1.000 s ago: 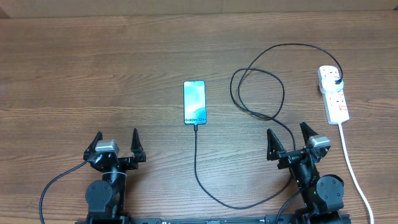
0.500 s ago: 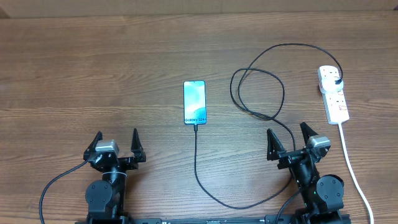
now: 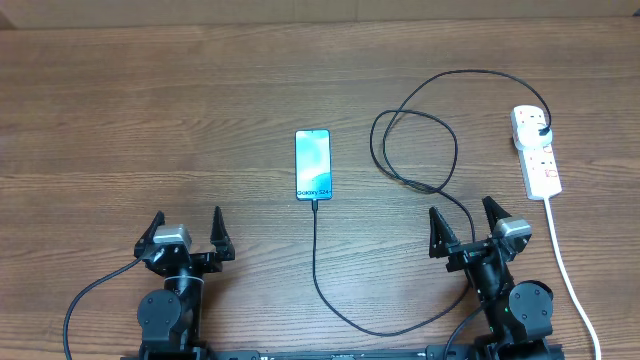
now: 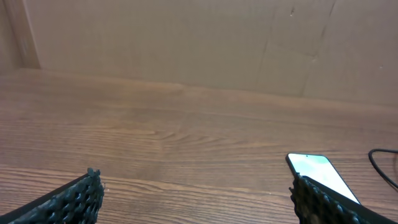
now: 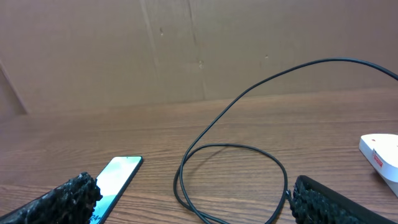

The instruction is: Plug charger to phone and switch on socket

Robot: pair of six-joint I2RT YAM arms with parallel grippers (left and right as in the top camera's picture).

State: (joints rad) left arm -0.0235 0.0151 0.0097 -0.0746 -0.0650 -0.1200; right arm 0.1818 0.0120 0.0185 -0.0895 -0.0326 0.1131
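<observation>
One wooden counter (image 3: 150,100) carries everything. Two arms sit at its near edge, the left fingers (image 3: 218,228) and right fingers (image 3: 436,225) both spread wide and holding nothing. One white socket (image 3: 540,165) lies at the far right. One black charger (image 3: 316,245) is plugged into its far end, loops toward the centre and sweeps round to the near edge of the one phone (image 3: 313,160), mid-counter, screen lit. The tip looks seated there, though it is too small to be sure. The likely trouble: the right arm, reaching for the switch, could catch the cable loop lying between, tugging the tip out or dragging the phone.
</observation>
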